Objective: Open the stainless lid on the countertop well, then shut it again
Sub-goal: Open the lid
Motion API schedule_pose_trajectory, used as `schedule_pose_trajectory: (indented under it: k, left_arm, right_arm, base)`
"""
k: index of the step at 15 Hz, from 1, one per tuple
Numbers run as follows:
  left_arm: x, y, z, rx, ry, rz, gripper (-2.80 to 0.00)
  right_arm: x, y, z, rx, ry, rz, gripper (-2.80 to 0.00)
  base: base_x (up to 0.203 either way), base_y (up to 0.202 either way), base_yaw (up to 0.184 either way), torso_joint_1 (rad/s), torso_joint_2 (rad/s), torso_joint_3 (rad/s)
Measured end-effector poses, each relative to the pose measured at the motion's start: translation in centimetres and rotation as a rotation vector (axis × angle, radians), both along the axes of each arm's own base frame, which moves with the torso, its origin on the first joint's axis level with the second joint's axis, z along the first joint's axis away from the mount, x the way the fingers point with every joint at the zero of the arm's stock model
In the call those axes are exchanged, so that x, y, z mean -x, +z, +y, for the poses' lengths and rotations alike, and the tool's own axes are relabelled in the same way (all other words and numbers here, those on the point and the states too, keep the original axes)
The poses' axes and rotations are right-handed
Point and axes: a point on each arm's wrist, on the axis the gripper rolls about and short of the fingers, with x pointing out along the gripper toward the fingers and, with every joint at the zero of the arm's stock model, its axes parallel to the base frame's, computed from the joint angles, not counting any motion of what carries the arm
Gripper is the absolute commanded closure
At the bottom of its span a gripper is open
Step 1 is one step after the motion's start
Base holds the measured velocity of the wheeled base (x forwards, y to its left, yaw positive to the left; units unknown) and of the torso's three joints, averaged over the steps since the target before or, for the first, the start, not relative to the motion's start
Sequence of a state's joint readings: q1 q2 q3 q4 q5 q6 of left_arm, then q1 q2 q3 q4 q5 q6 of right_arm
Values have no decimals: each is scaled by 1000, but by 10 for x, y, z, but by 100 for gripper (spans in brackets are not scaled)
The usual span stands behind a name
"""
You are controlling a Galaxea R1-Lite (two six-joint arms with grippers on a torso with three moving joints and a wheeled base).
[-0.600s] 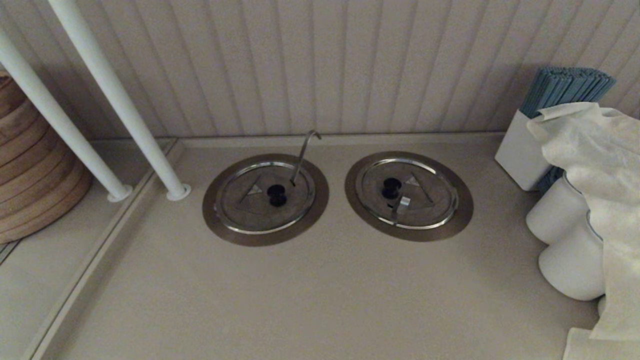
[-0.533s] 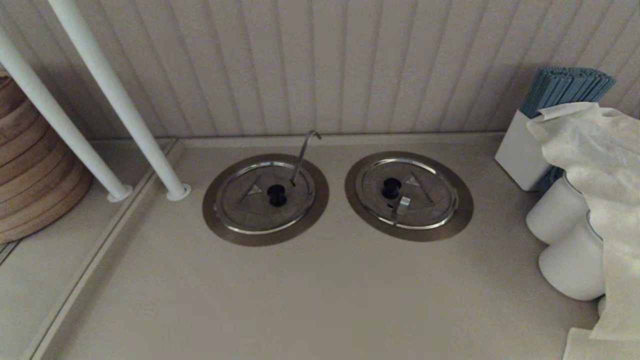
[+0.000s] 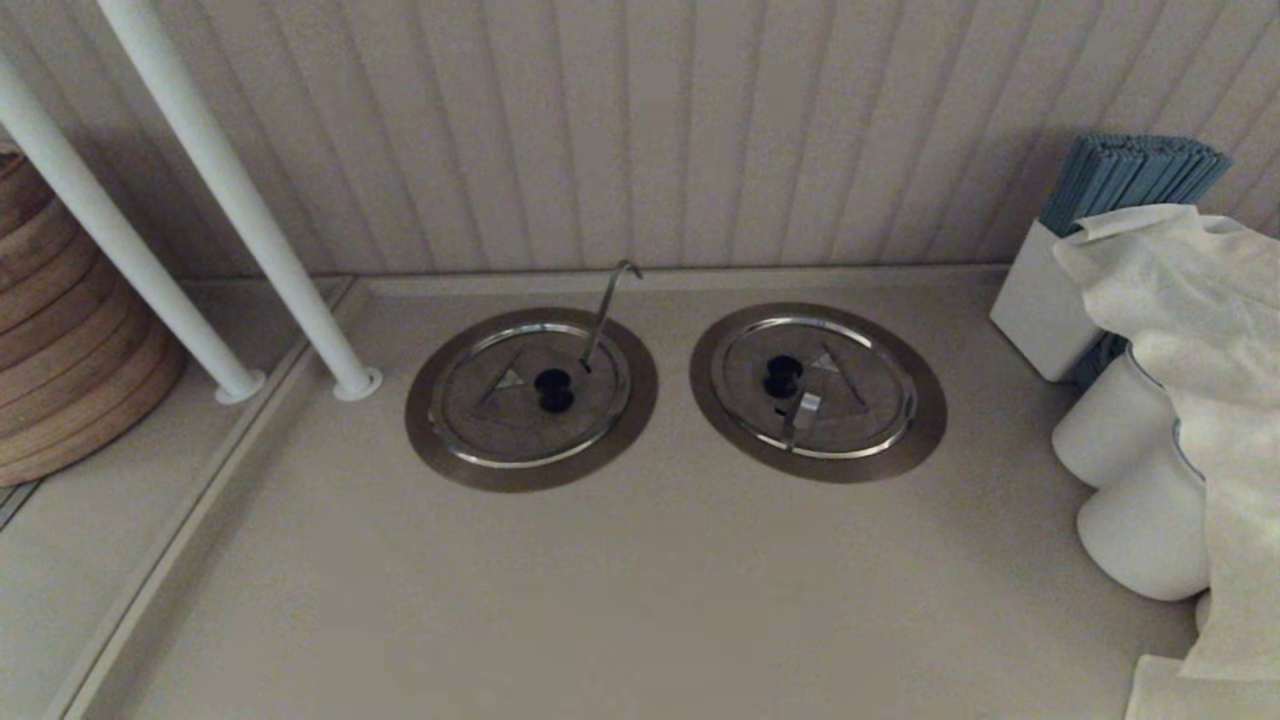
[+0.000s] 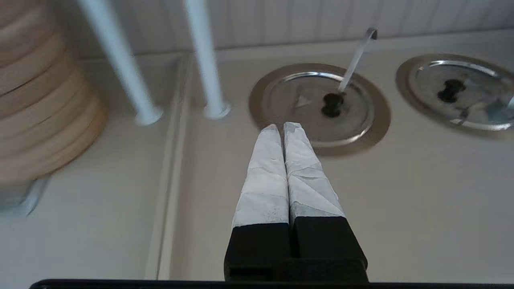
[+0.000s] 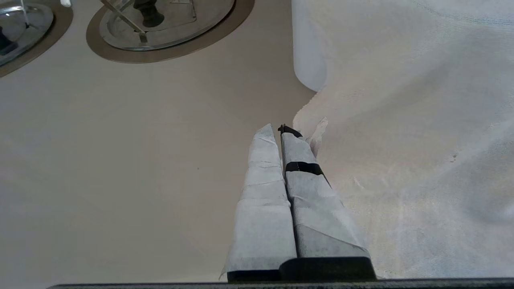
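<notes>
The stainless lid (image 3: 530, 392) is lying flat and closed on the countertop well (image 3: 432, 440), at the back of the table (image 3: 640, 600), left of centre in the head view. A thin hooked rod (image 3: 605, 312) is rising through it beside the black knob (image 3: 554, 389), probably so that a utensil inside can be reached without lifting the disc; what the well is holding cannot be told while it is being covered. The twin lid (image 3: 812, 385), with only a short flat tab, is sitting just to the right and is also closed.

The left pincer (image 4: 283, 127) is being held above the table, near the front rim of the well, with its wrapped fingers pressed together and nothing between them (it seems to be aimed toward the knob). The right pincer (image 5: 277, 130) is also pressed together and empty, parked low beside a white cloth (image 5: 401, 140), well apart from the task's lid.

At the right edge, a white box (image 3: 1040, 310) is holding blue sticks (image 3: 1130, 180), and white round containers (image 3: 1140, 520) are half hidden under the cloth. The opening is judged as not yet begun.
</notes>
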State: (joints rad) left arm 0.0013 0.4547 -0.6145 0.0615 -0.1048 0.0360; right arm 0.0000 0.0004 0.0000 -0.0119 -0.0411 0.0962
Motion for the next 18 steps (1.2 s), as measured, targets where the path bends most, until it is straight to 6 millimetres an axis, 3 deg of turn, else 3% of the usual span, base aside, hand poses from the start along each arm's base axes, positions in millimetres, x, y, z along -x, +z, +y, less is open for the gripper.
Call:
schedule_pose_trajectory:
  k: [1,3,5,8,10,13,16,17,18]
  left_arm:
    - [-24,21,0,8,-21,43,0]
    - [-89,50,-4,22,-69,142,0]
    - [-162,57,-15,24,-123,222,0]
    - [-261,36,-46,19,-210,280,0]
    - [-312,10,-72,10,-259,307,0]
    - [-370,-21,-107,-8,-293,329,0]
    - [-402,-44,-129,-23,-293,343,0]
    - [-409,-51,-133,-26,-289,350,-280]
    - [-415,-56,-136,-28,-266,350,-280]
  right_arm:
    - [0,0,0,0,0,0,0]
    - [0,0,0,0,0,0,0]
    - [0,0,0,0,0,0,0]
    - [0,0,0,0,0,0,0]
    - [0,0,0,0,0,0,0]
    - [0,0,0,0,0,0,0]
    - [0,0,0,0,0,0,0]
    - [0,0,0,0,0,0,0]
    - [0,0,0,0,0,0,0]
  base:
    - [0,0,0,0,0,0]
    - [0,0,0,0,0,0]
    - [0,0,0,0,0,0]
    - [0,0,0,0,0,0]
    - [0,0,0,0,0,0]
    - [0,0,0,0,0,0]
    - [0,0,0,0,0,0]
    - [0,0,0,0,0,0]
    - [0,0,0,0,0,0]
